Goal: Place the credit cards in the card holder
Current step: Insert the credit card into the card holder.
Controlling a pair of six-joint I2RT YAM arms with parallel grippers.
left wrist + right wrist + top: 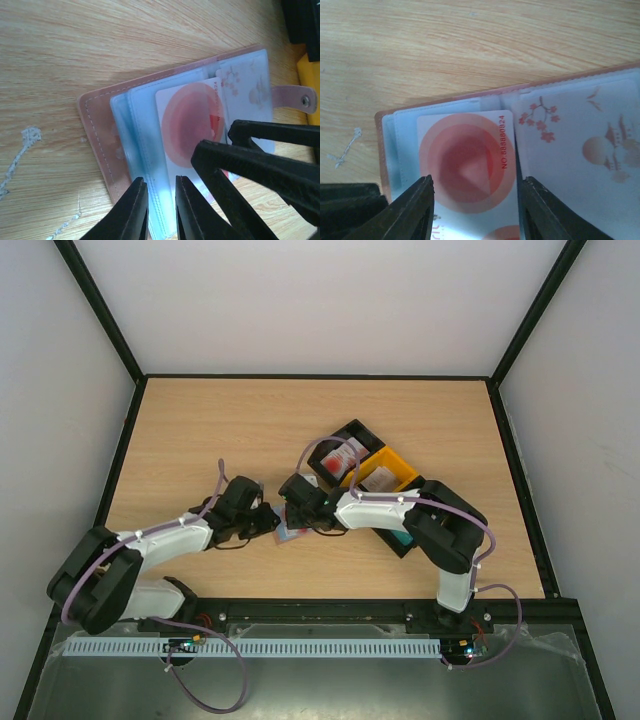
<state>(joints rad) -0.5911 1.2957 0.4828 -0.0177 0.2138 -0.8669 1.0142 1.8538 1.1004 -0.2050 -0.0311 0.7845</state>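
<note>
The left pincer [161, 181], closed to a slit, nips the clear bluish plastic sleeve at the near edge of the card holder [97, 130]. The right pincer [477, 179] stands wide, its fingers [415, 205] flanking the long edges of a glossy white credit card [465, 150] printed with red rings. Whether they press it I cannot tell. The holder lies open and flat on the wood-grain tabletop [100, 40], showing a stitched brown border.

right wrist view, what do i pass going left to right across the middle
white thread scrap → card holder, its brown edge → red-circle card → blossom-print card
</note>
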